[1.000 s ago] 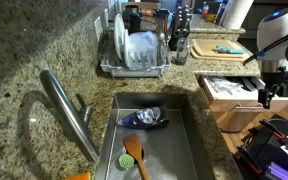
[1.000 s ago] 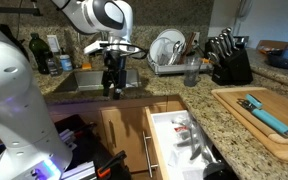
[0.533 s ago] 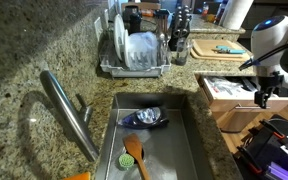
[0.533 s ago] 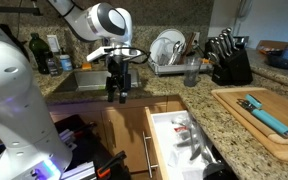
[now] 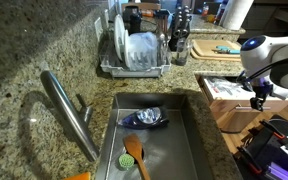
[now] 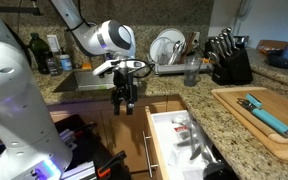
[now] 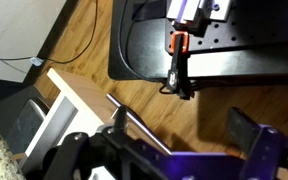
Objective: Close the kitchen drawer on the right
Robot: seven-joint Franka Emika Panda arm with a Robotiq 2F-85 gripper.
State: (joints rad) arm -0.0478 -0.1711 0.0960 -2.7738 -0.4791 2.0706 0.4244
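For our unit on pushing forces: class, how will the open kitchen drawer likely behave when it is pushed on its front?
The kitchen drawer looks like rigid wood, so it probably slides in without flexing. Its loose contents may rattle if shoved hard.

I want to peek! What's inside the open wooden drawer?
The kitchen drawer holds pale, flat items on a white lining; its back part is hidden under the countertop.

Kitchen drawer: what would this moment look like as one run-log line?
kitchen drawer pulled out | tool open, near drawer front, contact unclear | closing not yet done
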